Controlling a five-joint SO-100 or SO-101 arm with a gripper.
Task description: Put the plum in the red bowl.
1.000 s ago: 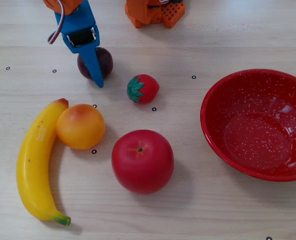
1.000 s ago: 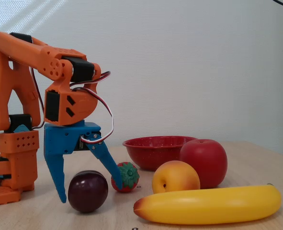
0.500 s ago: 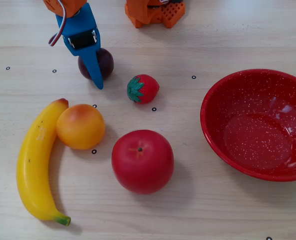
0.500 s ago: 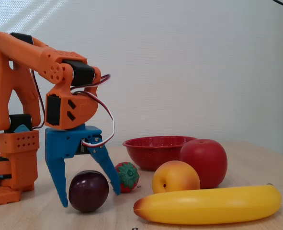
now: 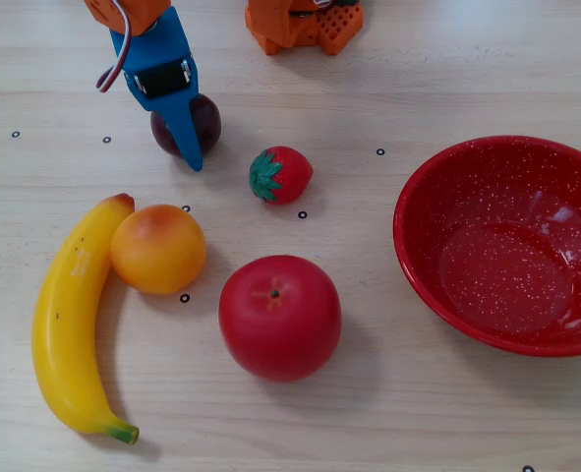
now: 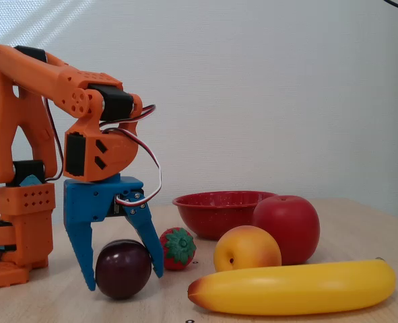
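The plum (image 6: pixel 123 268) is a small dark maroon ball that rests on the wooden table near the arm's base. It also shows in a fixed view from above (image 5: pixel 208 120). My blue gripper (image 6: pixel 124 280) stands over it with one finger on each side, both touching it, and the tips reach almost to the table. From above, one blue finger of the gripper (image 5: pixel 182 133) crosses the plum and the other finger is hidden. The red bowl (image 5: pixel 423 265) sits empty at the right, far from the gripper, and shows behind the fruit in the side view (image 6: pixel 205 208).
A strawberry (image 5: pixel 280 174) lies just right of the plum. A big red apple (image 5: pixel 279 317), an orange fruit (image 5: pixel 157 248) and a banana (image 5: pixel 66 324) lie in front. The orange arm base (image 5: pixel 305 25) stands at the table's far edge.
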